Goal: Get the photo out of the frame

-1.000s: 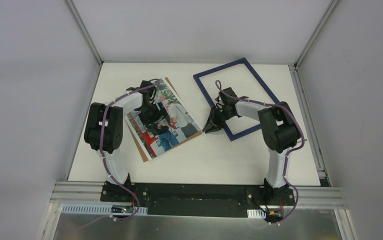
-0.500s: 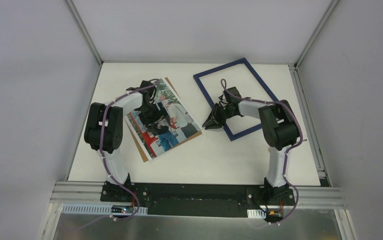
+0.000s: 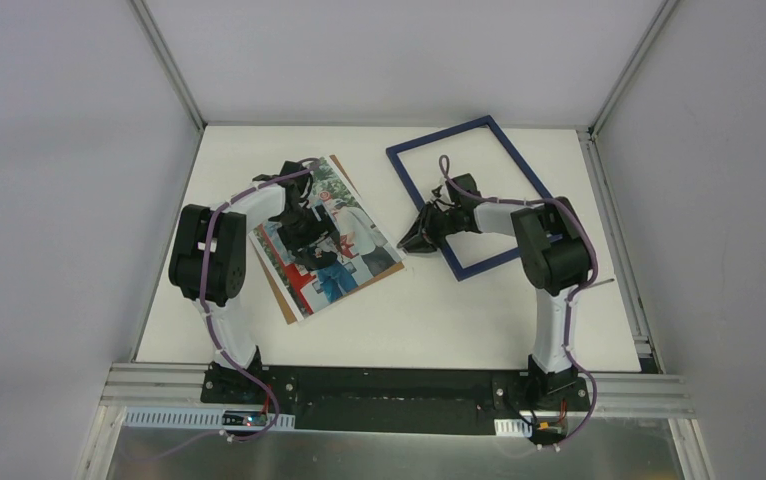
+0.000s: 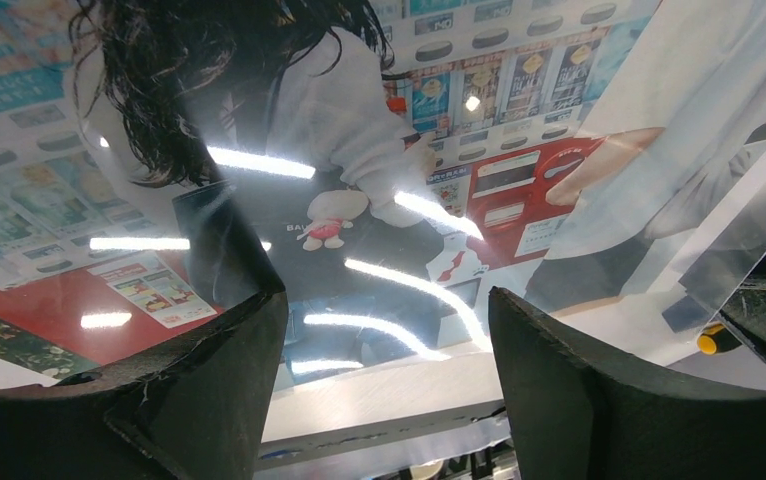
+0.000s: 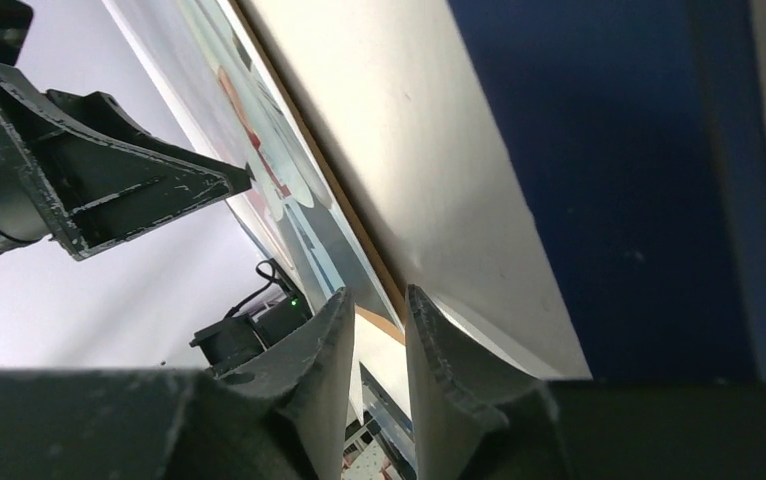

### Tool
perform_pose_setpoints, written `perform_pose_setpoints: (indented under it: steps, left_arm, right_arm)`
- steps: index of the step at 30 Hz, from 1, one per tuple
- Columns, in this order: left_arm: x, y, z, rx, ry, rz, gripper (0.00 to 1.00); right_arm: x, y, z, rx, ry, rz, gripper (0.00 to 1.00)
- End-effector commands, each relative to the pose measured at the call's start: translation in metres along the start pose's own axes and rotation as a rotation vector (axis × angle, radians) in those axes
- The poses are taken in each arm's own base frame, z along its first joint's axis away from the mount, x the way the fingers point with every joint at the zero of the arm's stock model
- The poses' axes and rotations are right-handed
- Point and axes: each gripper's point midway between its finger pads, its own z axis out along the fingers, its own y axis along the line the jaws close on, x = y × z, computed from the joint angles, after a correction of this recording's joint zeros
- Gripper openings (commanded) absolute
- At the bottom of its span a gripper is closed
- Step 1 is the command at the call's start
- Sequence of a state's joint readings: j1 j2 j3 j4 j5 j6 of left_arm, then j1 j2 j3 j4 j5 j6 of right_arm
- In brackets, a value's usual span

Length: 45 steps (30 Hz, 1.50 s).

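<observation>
The dark blue frame (image 3: 469, 195) lies flat and empty at the back right of the table; one side of it shows in the right wrist view (image 5: 609, 180). The photo (image 3: 344, 245) lies face up on a brown backing board (image 3: 281, 292) left of centre. It fills the left wrist view (image 4: 359, 120), glossy with light streaks. My left gripper (image 3: 304, 232) is right above the photo, jaws open and empty (image 4: 389, 340). My right gripper (image 3: 414, 240) is low between the frame's left side and the photo's right edge, jaws almost together with nothing in them (image 5: 377, 320).
The board's brown edge (image 5: 354, 215) and the left gripper (image 5: 109, 190) show in the right wrist view across a strip of white table (image 5: 439, 150). Grey walls and metal rails (image 3: 609, 215) bound the table.
My right gripper has moved a little left and back, off the frame's near-left corner towards the photo's right edge. The left arm and photo have not moved; the frame has shifted slightly left.
</observation>
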<state>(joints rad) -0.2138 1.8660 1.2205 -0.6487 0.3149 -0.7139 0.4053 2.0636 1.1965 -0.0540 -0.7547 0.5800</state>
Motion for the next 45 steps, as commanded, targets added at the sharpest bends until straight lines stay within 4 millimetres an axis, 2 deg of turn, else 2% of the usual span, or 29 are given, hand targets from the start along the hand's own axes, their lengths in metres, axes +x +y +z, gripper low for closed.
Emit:
perform_pose_setpoints:
  steps: [1, 6, 15, 22, 26, 30, 39, 42, 45]
  left_arm:
    - [0.011, 0.021, 0.019, -0.075, 0.068, -0.025, 0.76]
    - [0.012, 0.023, 0.021, -0.079, 0.074, -0.021, 0.76]
    - [0.014, 0.024, 0.022, -0.081, 0.081, -0.016, 0.76]
    - [0.014, 0.025, 0.022, -0.084, 0.08, -0.011, 0.76]
    - [0.014, 0.026, 0.022, -0.085, 0.079, -0.008, 0.76]
    - [0.014, 0.027, 0.022, -0.089, 0.077, -0.007, 0.76]
    - [0.013, 0.026, 0.02, -0.082, 0.072, 0.016, 0.77]
    - [0.011, 0.022, 0.016, -0.068, 0.063, 0.034, 0.79]
    - [0.005, 0.014, 0.007, -0.035, 0.038, 0.055, 0.82]
  right_arm:
    - [0.014, -0.01, 0.016, -0.022, 0.079, 0.071, 0.28]
    - [0.014, -0.005, 0.02, -0.07, 0.095, 0.065, 0.25]
    - [0.017, 0.0, 0.015, -0.076, 0.093, 0.046, 0.22]
    - [0.033, 0.003, 0.015, -0.014, 0.111, -0.04, 0.24]
    - [0.034, 0.005, 0.013, 0.001, 0.097, -0.058, 0.18]
    - [0.032, 0.008, 0.012, -0.002, 0.09, -0.061, 0.16]
    - [0.027, 0.025, 0.002, -0.013, 0.049, -0.087, 0.06]
    - [0.026, 0.033, -0.002, -0.019, 0.041, -0.097, 0.0]
    - [0.025, 0.039, -0.007, -0.018, 0.03, -0.102, 0.0]
